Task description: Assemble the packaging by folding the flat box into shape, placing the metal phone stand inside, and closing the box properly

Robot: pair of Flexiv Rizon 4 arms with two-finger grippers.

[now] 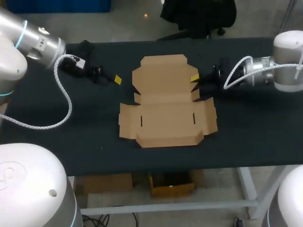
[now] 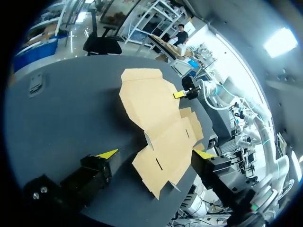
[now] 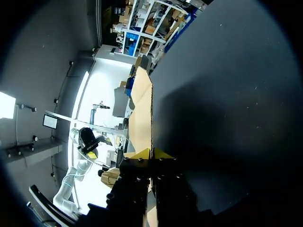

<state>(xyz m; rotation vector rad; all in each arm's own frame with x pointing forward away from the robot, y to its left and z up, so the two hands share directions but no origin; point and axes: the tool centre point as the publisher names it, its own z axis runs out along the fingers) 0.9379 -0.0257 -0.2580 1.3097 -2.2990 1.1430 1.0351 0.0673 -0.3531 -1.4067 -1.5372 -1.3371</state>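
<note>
Box: one, flat cardboard.

Flat cardboard box: 1, unfolded, mid-table.
Slits in its near panel: 2, one left, one right.
Table: 1, dark top.
Robot arms: 2: left arm, right arm.
Grippers: 2: left gripper, right gripper.
Yellow fingertips: 2 per gripper, 4 total.
White cables: 2: coiled cable at left, coiled cable at right.

No legible text or labels
</note>
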